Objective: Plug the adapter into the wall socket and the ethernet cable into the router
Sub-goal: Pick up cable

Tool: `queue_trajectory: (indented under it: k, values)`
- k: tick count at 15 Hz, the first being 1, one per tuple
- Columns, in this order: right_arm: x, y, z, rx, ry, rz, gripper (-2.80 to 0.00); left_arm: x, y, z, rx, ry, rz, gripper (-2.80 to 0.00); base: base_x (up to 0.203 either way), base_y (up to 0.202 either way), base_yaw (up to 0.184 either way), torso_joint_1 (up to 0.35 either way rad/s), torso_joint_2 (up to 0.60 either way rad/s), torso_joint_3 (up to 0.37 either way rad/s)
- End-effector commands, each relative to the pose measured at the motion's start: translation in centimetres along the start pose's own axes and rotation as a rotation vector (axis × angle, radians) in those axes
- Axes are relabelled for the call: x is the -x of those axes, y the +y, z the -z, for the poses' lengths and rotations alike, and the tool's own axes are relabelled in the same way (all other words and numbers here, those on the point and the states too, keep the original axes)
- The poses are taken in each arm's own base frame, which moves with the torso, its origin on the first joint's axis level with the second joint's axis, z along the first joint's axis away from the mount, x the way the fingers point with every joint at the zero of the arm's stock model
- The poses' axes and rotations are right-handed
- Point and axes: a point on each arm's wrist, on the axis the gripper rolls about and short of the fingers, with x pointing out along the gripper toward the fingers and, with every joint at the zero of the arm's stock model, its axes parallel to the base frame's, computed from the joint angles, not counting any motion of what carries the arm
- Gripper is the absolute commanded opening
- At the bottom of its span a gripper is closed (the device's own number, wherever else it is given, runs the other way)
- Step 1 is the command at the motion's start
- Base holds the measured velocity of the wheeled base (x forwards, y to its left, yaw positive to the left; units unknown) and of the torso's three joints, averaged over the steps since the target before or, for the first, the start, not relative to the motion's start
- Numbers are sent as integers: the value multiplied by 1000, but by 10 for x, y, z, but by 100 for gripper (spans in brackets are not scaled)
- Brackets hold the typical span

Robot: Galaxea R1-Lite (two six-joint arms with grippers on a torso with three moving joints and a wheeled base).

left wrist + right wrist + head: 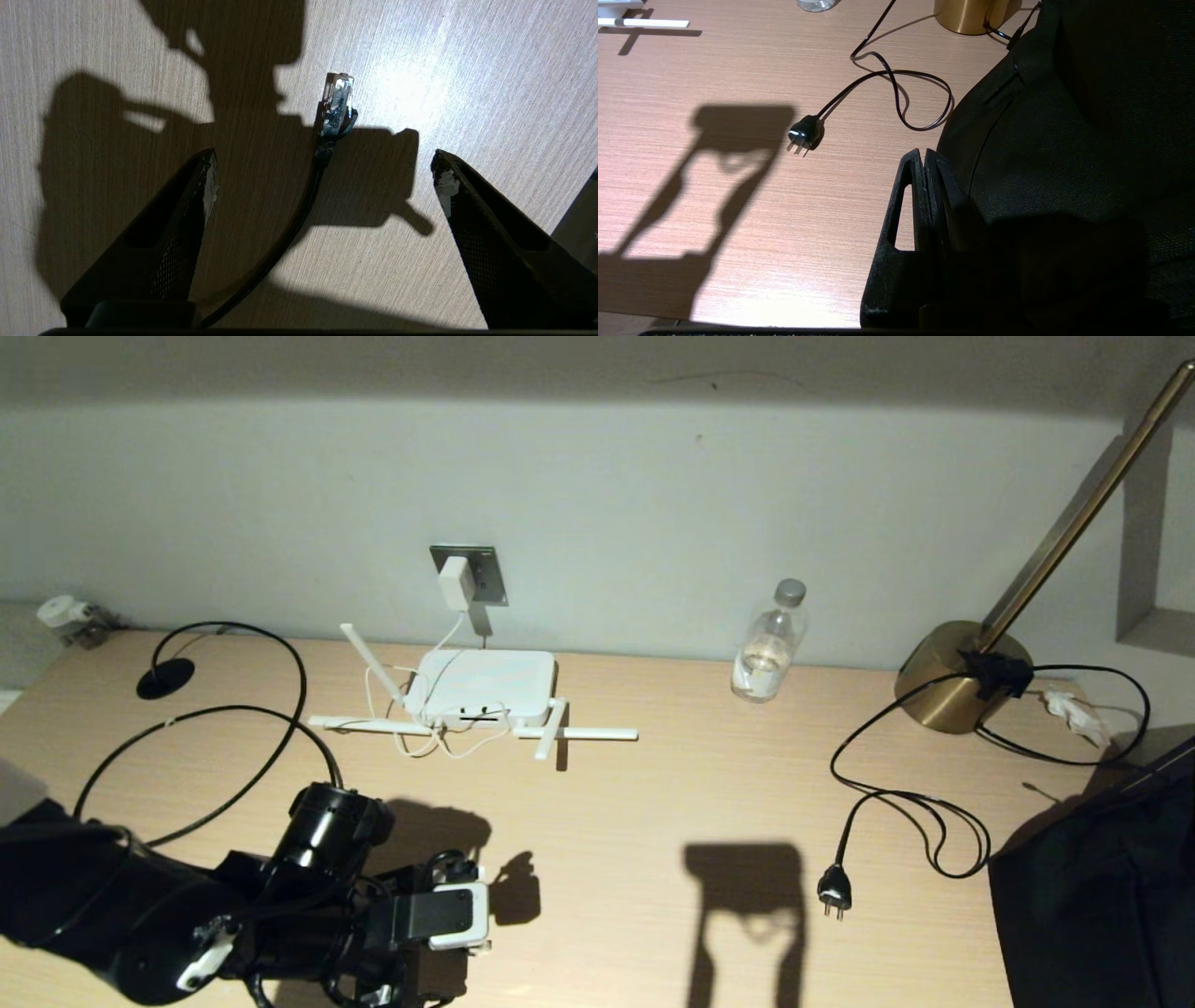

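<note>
The white adapter (456, 582) sits in the grey wall socket (485, 569), and its thin white cord drops to the router (485, 686). The router lies flat on the desk with its stick antennas spread. The black ethernet cable (280, 658) loops across the desk's left side, with its oval disc (165, 679) near the back. Its clear connector (337, 100) lies on the wood just beyond my left gripper (323, 161). That gripper is open wide, and the cable runs between the fingers (205, 186) without touching them. My right gripper (923, 156) is shut and empty at the desk's front right.
A water bottle (770, 642) stands at the back. A brass lamp (962, 677) stands at the back right. Its black cord ends in a two-pin plug (834, 889) lying loose on the desk. A black fabric object (1102, 887) covers the front right corner.
</note>
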Motion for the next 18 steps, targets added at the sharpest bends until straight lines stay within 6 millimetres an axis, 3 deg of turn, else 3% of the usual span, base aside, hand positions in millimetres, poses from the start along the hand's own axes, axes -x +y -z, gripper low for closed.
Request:
queue_trajectory:
  k: [1,9,10,18]
  values:
    - [0,0,0,-1,-1,0,-280,-1,0,1,-3,2,5,0,0,0,0,0,0,0]
    - [0,0,0,-1,-1,0,-280,-16,6,0,-2,10,29,0,0,0,0,0,0,0]
    - [0,0,0,-1,-1,0,-280,-16,6,0,0,18,48,-280,0,0,0,0,0,0]
    - [0,0,0,-1,-1,0,-280,-14,7,-2,9,32,132,-280,0,0,0,0,0,0]
